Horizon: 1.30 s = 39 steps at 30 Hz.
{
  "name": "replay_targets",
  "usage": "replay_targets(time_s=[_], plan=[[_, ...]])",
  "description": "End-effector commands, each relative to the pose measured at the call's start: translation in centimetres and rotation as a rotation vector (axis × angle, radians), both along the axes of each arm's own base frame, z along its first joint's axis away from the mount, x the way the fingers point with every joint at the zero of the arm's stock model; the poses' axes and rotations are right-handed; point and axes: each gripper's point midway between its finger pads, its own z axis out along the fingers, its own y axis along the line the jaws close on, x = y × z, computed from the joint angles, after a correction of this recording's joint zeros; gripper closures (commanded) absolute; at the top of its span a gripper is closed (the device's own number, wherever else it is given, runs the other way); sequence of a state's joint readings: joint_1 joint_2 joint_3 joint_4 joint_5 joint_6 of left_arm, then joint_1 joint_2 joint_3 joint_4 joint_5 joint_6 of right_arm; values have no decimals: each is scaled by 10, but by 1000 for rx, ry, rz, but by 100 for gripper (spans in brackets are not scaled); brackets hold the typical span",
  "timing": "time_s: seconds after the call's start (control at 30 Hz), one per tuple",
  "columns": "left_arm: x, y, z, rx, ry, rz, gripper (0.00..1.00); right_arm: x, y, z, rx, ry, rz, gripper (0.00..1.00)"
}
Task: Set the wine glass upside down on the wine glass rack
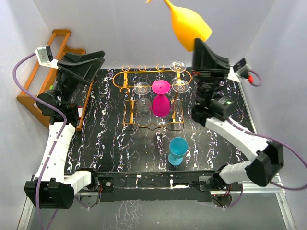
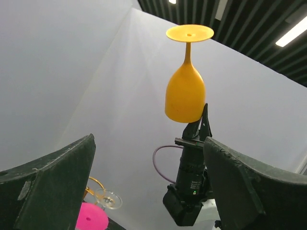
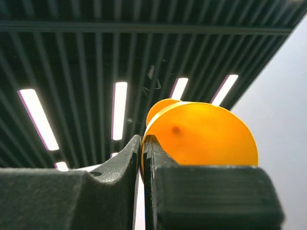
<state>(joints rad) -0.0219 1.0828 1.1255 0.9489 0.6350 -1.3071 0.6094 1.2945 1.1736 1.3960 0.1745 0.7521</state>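
An orange wine glass (image 1: 191, 26) is held high in the air, foot up and bowl mouth down. My right gripper (image 1: 199, 45) is shut on the rim of its bowl. The glass also shows in the left wrist view (image 2: 184, 93) and the right wrist view (image 3: 201, 134), where the right gripper (image 3: 142, 153) pinches the wall of the bowl. The orange-gold wire wine glass rack (image 1: 125, 86) stands at the back middle of the table, below and left of the glass. My left gripper (image 1: 98, 64) is open and empty at the back left, and it faces the right arm (image 2: 189, 157).
A pink glass (image 1: 160, 103) and clear glasses (image 1: 142, 88) (image 1: 180, 86) hang upside down on the rack. A blue glass (image 1: 178, 150) stands on the black marbled table in front of it. A brown wooden stepped rack (image 1: 43, 72) leans at the far left.
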Motion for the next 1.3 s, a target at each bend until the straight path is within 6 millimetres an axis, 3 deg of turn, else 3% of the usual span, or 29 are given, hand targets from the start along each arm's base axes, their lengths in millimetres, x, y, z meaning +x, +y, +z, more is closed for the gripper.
replay_targets(time_s=[0.0,0.23,0.37,0.57,0.7,0.87,1.13,1.17,1.2,1.23,1.27], plan=[[-50,4,37,-8,-292,39,8,-82,-12,28,234,-320,-9,92],[-76,6,44,-5,-412,49,7,-87,44,12,247,-196,115,92],[-91,10,50,-30,-438,49,9,-107,64,8,229,-159,128,92],[-97,15,54,-70,-433,44,11,-131,88,12,212,-190,169,92],[-102,16,57,-82,-435,33,10,-130,101,11,217,-186,208,92],[-93,21,65,-138,-361,17,17,-128,116,3,200,-169,251,92],[-89,25,77,-179,-343,13,52,-133,125,3,189,-200,268,92],[-89,26,78,-180,-347,13,59,-132,126,2,186,-196,267,92],[-89,26,79,-183,-349,14,74,-132,128,1,183,-192,267,92],[-88,27,80,-184,-347,18,96,-132,130,-1,177,-190,267,92],[-87,27,81,-186,-347,22,100,-133,132,-2,171,-187,268,92]])
